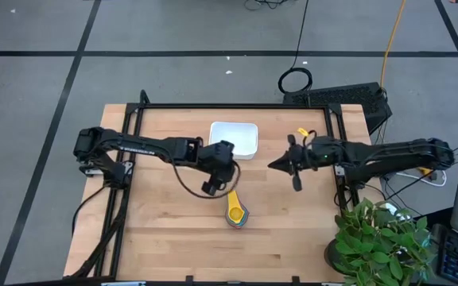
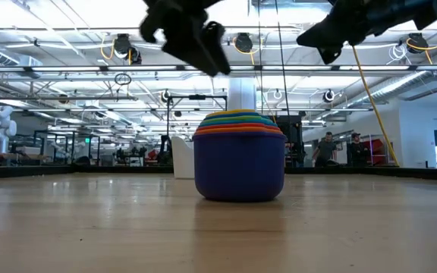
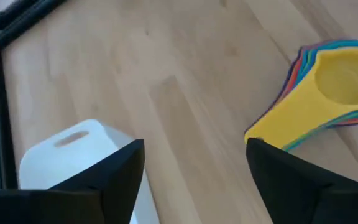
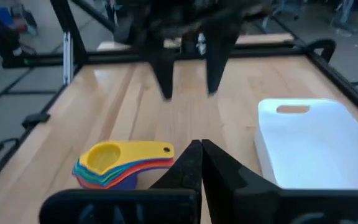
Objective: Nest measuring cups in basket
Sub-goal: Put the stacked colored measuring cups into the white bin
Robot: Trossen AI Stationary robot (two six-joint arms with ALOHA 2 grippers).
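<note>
The bare wooden desk (image 1: 173, 230) carries the smooth white plastic basket (image 1: 234, 140), empty. The nested measuring cups (image 1: 236, 212) sit well outside it: light, rigid, slippery, best pinched by the stacked handles. Left hand (image 1: 217, 179) hovers open, empty. Right hand (image 1: 295, 164) waits closed, empty.

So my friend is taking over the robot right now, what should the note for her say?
Left gripper: open, empty, up in the air above the table between the basket and the cups.
Right gripper: shut, empty, raised right of the basket.
Measuring cups: all nested in one stack, yellow on top, standing on the table in front of the basket.
Done: the nesting.
Left: the stack is not in the basket yet, so it probably needs lifting in.
</note>
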